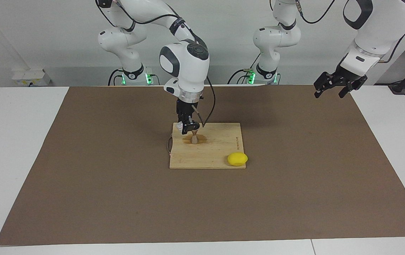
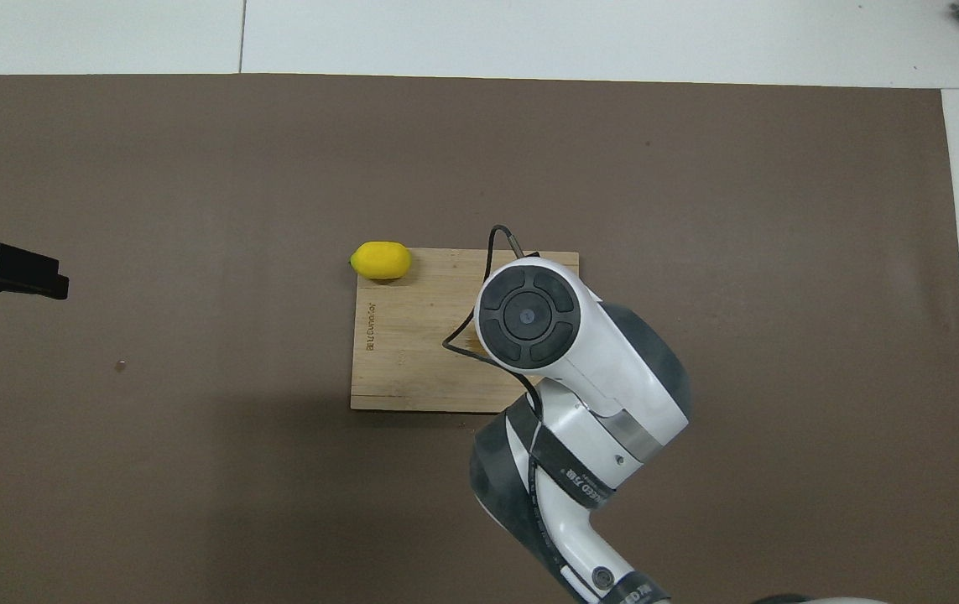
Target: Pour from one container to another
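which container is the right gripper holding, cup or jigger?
The clear cup, held by the right gripper over the jigger, which stands free on the board.
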`<action>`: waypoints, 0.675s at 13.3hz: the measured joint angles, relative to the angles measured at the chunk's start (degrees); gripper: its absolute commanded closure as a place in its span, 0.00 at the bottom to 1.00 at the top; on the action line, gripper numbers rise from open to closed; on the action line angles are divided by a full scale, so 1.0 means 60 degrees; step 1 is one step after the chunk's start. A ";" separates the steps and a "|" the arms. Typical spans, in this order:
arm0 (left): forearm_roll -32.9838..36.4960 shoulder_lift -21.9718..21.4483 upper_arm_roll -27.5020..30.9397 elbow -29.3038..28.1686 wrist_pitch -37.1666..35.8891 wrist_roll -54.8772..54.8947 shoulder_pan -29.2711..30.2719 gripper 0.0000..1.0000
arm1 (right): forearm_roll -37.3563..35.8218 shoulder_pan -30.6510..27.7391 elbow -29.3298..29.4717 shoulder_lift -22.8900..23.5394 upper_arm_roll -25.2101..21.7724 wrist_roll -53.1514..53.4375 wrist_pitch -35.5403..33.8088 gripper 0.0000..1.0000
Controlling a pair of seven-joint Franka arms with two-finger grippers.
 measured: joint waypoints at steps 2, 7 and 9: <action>0.0011 -0.0021 0.0003 0.0000 0.0000 -0.0006 0.0000 0.00 | 0.0575 -0.0082 0.0001 0.0000 -0.0032 0.0034 0.0165 0.95; 0.0029 -0.0035 0.0051 0.0000 0.0000 -0.0016 0.0005 0.00 | 0.1954 -0.0801 0.0014 -0.0103 -0.0057 0.0122 0.0474 0.95; 0.0031 -0.0035 0.0054 0.0000 0.0000 -0.0025 0.0006 0.00 | 0.2443 -0.1012 0.0013 -0.0151 -0.0056 0.0319 0.0491 0.95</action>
